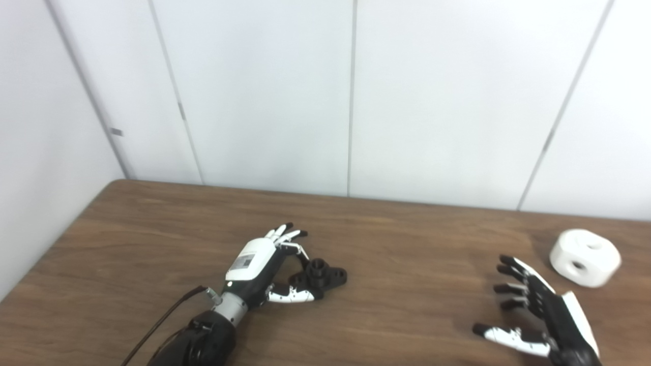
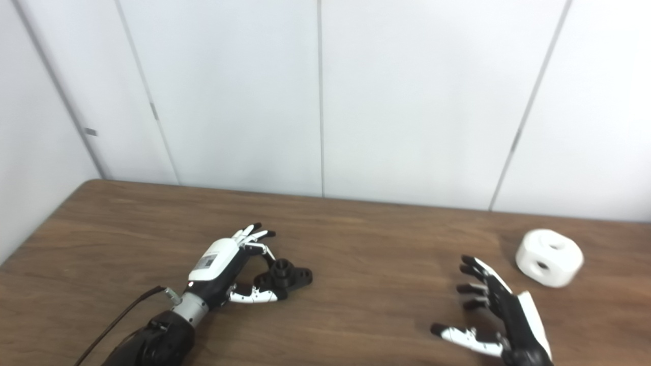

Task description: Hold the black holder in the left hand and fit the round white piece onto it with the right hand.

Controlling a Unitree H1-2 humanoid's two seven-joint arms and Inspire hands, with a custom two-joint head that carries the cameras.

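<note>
The black holder [image 1: 321, 276] lies on the brown table [image 1: 407, 244], left of centre, with its short round post pointing up. My left hand [image 1: 264, 267] is at the holder's left side. The thumb lies along its near edge, the fingers arch over its far side, and the holder still rests on the table. The round white piece [image 1: 585, 256], with holes in its sides, sits at the far right of the table. My right hand [image 1: 534, 310] is open with fingers spread, apart from the white piece, to its left and nearer to me.
White wall panels [image 1: 351, 96] stand right behind the table's far edge. The table's left edge [image 1: 56, 244] runs diagonally at the left. A black cable [image 1: 163, 320] trails from my left wrist.
</note>
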